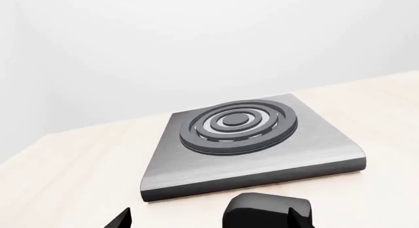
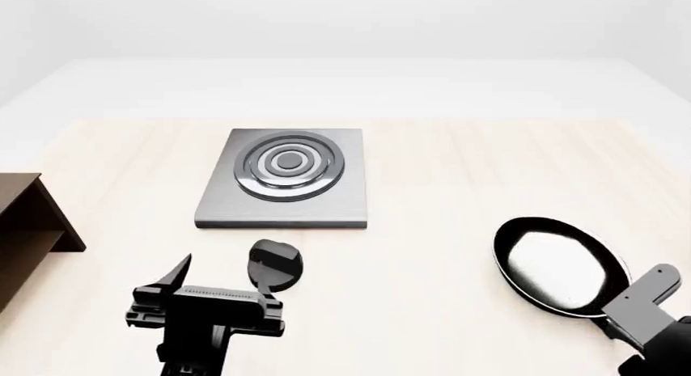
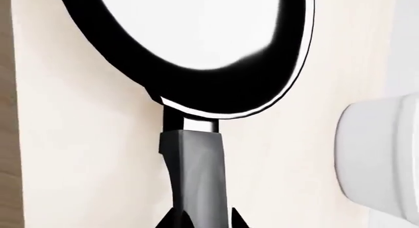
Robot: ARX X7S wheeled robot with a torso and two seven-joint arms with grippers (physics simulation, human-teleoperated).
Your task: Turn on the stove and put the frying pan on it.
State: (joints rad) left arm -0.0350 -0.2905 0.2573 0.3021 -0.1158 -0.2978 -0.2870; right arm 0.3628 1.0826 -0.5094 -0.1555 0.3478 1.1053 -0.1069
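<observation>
The stove (image 2: 286, 178) is a flat dark-grey slab with a ring burner, at the back of the pale wooden table, left of centre; it also fills the left wrist view (image 1: 248, 139). Its round black knob (image 2: 275, 263) lies apart on the table in front of the slab. My left gripper (image 2: 222, 279) is open just short of the knob (image 1: 265, 213), which sits close against one fingertip (image 1: 302, 219). The frying pan (image 2: 561, 263), black with a pale glossy inside, rests on the table at the right. My right gripper (image 3: 206, 220) is shut on its straight handle (image 3: 196, 174), near the pan's rim.
A brown wooden shelf (image 2: 22, 222) stands at the table's left edge. A white rounded object (image 3: 379, 159) sits close beside the pan handle in the right wrist view. The table's far edge lies behind the stove.
</observation>
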